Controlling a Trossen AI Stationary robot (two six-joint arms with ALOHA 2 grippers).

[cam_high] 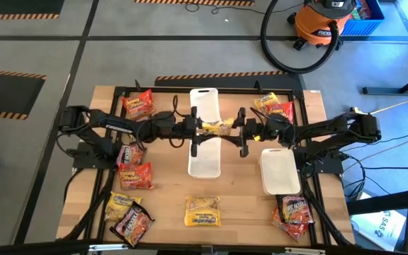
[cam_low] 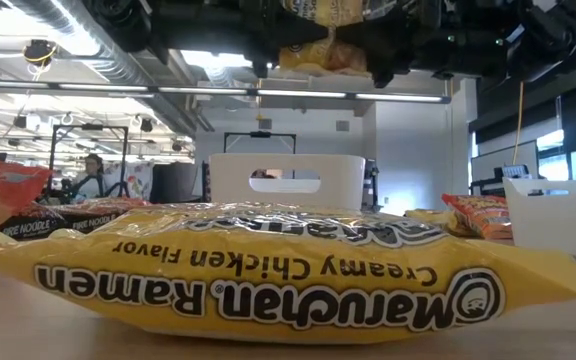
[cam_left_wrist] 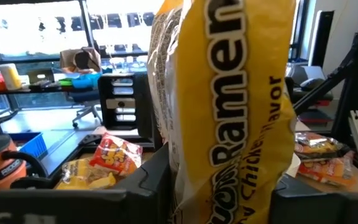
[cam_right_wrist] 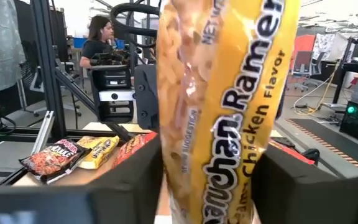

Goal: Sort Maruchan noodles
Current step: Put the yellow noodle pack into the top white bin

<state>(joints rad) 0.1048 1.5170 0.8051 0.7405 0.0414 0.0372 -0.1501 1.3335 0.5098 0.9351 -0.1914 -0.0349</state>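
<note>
Blocking both wrist views, yellow packet [cam_high: 217, 127]; grips unclear

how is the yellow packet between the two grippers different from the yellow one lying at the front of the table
The held yellow packet hangs in the air between both grippers, above the middle white tray; the front yellow packet lies flat on the wooden table, untouched. Both read Creamy Chicken.

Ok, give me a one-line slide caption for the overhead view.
Both grippers, left and right, meet at a yellow noodle packet above the middle white tray, other packets scattered around.
</note>
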